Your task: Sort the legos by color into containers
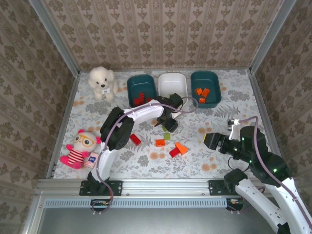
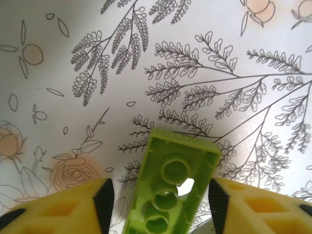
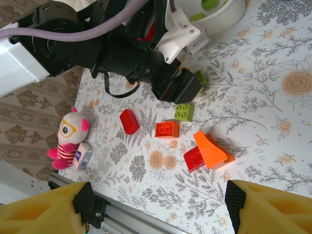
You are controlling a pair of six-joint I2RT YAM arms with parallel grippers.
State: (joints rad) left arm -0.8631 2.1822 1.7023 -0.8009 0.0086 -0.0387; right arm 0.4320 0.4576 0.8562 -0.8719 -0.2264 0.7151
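We count three tubs (image 1: 141,76) along table (image 1: 234,146) far edge: two teal, one white (image 1: 173,74). Outside tubs, six bricks: two red (image 1: 135,139), two orange (image 1: 181,147), two lime (image 3: 184,112). Right teal tub (image 1: 205,73): three orange. We can't count reds inside left tub. Soft toys (image 1: 102,80): two.

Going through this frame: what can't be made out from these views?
- Left wrist view: the bottom edge cuts off the lime brick between the fingers of the left gripper; grip unclear.
- Top view: the left arm overlaps the near rim of the left teal tub; its red bricks can't be counted.
- Right wrist view: the top edge cuts the white tub; its lime pieces can't be counted.
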